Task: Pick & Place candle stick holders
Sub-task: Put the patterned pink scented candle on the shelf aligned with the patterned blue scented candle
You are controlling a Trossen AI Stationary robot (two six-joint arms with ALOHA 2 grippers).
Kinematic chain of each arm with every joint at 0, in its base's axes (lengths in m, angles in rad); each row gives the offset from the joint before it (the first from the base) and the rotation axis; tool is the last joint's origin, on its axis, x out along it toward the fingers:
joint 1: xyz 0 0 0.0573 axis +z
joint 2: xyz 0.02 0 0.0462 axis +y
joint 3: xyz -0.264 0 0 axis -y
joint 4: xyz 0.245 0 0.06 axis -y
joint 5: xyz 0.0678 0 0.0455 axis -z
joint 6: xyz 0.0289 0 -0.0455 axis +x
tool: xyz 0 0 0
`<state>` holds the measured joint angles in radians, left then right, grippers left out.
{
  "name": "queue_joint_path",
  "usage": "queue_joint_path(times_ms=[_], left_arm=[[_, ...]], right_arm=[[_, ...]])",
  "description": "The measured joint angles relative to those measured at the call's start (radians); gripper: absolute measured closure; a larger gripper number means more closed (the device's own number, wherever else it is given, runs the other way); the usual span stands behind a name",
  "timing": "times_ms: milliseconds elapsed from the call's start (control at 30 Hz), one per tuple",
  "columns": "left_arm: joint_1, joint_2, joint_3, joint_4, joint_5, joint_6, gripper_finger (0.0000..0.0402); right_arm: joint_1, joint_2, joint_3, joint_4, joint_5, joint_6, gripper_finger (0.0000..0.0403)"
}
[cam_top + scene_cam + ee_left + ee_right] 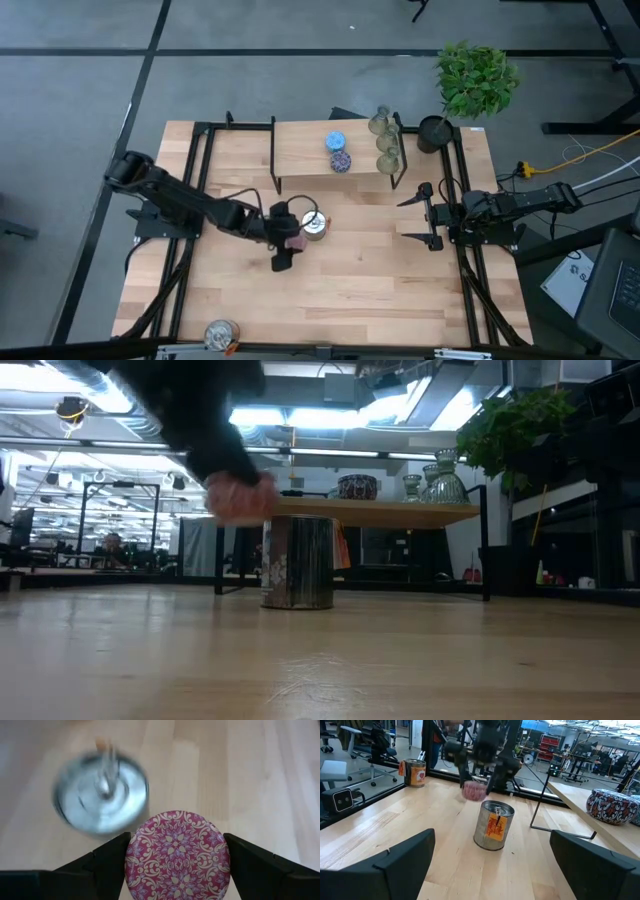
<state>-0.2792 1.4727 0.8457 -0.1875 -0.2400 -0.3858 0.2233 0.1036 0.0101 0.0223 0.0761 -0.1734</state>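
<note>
Surface: wooden table (pixel 370 270) inside a black frame, with a raised wooden shelf (pixel 305 150) at its far side.
Left gripper (pixel 176 870): reaching to mid-table, its fingers clamping the pink holder (pixel 177 855) from both sides, lifted clear of the wood.
Left wrist view only: showing the pink holder's floral-patterned top and the open inside of a silvery holder (pixel 100 792) just beside it.
Low view only: showing that silvery holder (pixel 297 562) standing upright on the table, the pink one blurred above it.
Right gripper (pixel 425 215): waiting near the table's right edge, fingers spread apart, holding nothing.
Shelf: carrying the blue holder (pixel 336 141), the purple-speckled holder (pixel 341 160) and three pale green glass holders (pixel 386 142).
Near corner: second silvery holder (pixel 220 334) standing alone.
Far right corner: plant (pixel 475 78) in a black pot (pixel 434 133).
</note>
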Motion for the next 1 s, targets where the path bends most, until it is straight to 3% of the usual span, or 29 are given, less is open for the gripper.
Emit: queue_joint_path(times_ms=[533,733,1000], left_arm=[[0.046,-0.03,0.197,-0.007,0.026,0.165,0.0115],[0.059,-0.031,0.316,-0.11,0.025,0.241,0.0115],[0.189,-0.031,0.433,-0.211,0.019,0.302,0.0115]], right_arm=[[0.0,0.0,0.0,0.0,0.0,0.0,0.0005],[0.0,0.0,0.0,0.0,0.0,0.0,0.0005],[0.0,0.0,0.0,0.0,0.0,0.0,0.0005]])
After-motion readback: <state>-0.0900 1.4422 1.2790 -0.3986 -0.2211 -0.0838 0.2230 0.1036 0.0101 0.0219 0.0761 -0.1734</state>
